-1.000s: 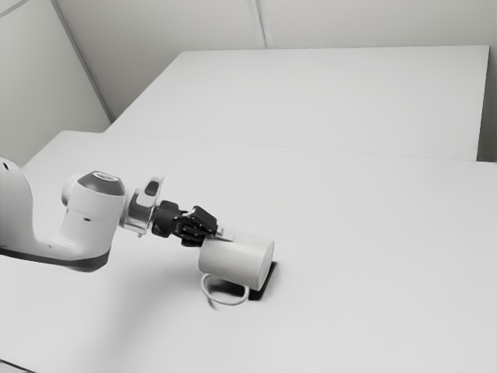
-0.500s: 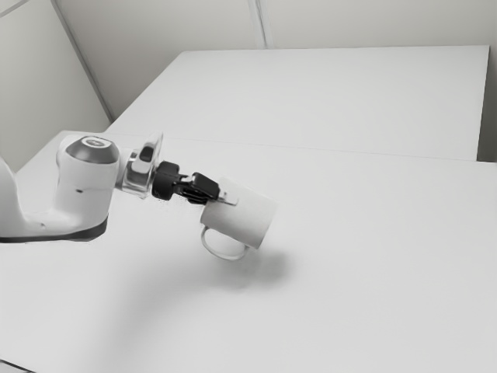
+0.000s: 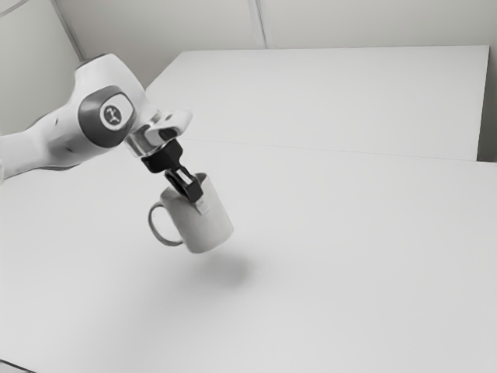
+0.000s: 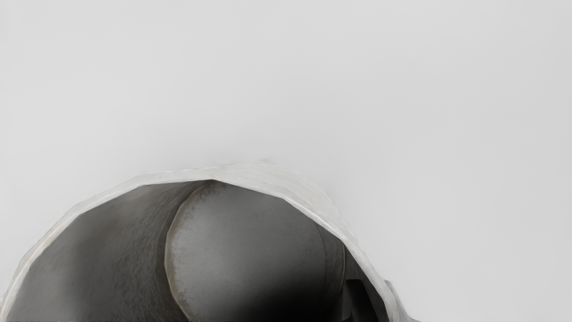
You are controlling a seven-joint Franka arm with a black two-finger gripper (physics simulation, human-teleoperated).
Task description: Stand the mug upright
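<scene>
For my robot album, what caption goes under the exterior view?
The robot's black gripper holds a tilted white mug above the pale table.

The pale table (image 3: 349, 272) bears a soft grey shadow (image 3: 227, 270). A second pale surface (image 3: 326, 101) lies beyond its far edge.

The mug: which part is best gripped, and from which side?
Probably the thin wall at the mug's rim, clear of the handle. Come from the open end, one finger inside, one outside: the mug is tilted with its wide mouth toward the pincer.
</scene>
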